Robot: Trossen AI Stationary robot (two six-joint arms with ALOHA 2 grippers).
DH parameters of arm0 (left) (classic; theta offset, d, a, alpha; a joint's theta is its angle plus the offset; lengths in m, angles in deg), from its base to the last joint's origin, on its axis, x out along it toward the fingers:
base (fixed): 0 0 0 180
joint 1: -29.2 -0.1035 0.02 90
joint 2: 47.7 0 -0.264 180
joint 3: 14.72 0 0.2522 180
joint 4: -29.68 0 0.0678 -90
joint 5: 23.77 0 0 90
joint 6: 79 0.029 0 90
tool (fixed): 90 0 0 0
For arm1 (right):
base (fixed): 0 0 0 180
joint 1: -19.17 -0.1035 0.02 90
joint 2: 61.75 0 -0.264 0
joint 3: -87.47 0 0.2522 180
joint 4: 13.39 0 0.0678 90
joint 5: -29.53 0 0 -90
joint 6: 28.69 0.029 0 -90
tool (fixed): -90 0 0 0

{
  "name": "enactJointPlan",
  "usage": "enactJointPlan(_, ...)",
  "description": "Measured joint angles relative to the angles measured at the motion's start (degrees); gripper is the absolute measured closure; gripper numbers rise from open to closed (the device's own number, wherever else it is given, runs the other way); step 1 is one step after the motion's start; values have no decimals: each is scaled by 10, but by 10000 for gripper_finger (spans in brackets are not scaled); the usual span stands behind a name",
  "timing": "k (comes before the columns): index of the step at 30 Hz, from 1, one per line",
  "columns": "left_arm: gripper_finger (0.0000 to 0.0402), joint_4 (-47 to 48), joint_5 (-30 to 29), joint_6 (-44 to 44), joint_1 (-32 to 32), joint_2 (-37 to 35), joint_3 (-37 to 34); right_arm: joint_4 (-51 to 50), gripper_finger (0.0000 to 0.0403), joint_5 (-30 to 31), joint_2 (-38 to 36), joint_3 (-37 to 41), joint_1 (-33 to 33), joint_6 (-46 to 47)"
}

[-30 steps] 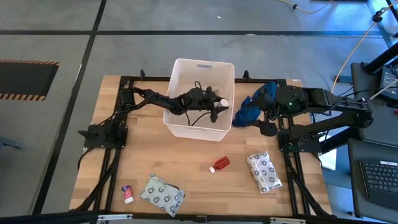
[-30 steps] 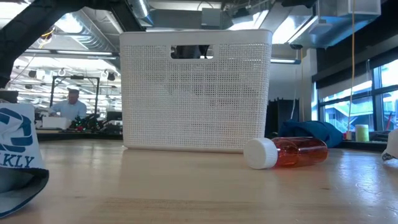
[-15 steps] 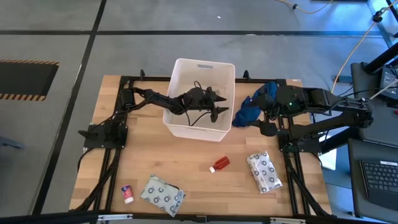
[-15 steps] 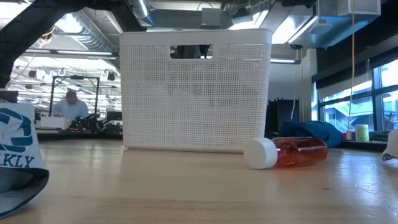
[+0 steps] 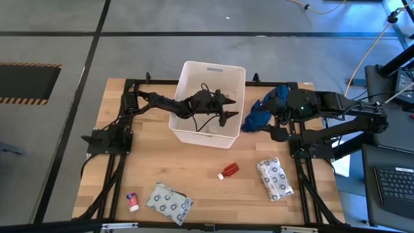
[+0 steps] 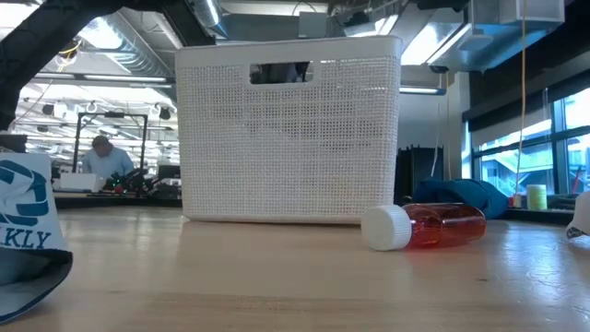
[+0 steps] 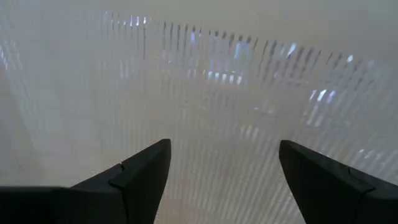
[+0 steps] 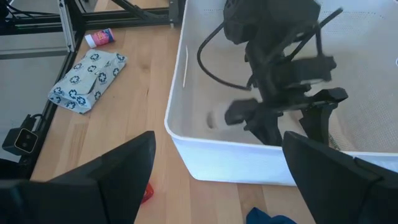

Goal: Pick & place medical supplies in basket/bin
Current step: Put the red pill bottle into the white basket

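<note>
My left gripper (image 5: 228,109) reaches into the white bin (image 5: 194,71) from the table's left; it is open and empty, facing the bin's inner wall (image 7: 224,93). It also shows in the right wrist view (image 8: 289,127). A small white pill bottle (image 8: 217,117) lies on the bin's floor below it. My right gripper (image 5: 275,126) is open and empty, right of the bin beside a dark blue cloth bundle (image 5: 265,107). On the table lie a red vial (image 5: 228,171), two white dotted packets (image 5: 274,178) (image 5: 169,201) and a small tube (image 5: 132,201).
The bin's tall walls surround my left gripper on all sides. The vial (image 6: 429,226) lies on its side in front of the bin (image 6: 290,129). Bare wood lies between the bin and the near items. Dark frame rails run along both table sides (image 5: 107,139).
The white bottle that was at my left gripper's fingertips a second ago has left them and now lies on the bin's floor. My left gripper has stayed inside the bin.
</note>
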Motion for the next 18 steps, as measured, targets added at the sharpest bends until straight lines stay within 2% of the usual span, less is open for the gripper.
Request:
enactJointPlan(5, 109, -6, 77, -3, 0, -37, 1, 0, 52, 0, 0, 0, 0, 0)
enactJointPlan(11, 111, -5, 84, 3, -2, -98, 2, 0, 52, 0, 0, 0, 0, 0)
enactJointPlan(14, 111, 5, 88, -25, -5, -134, 3, 0, 52, 0, 0, 0, 0, 0)
enactJointPlan(18, 111, 53, 147, -55, -3, -194, 13, 7, 52, 0, 0, 0, 0, 4)
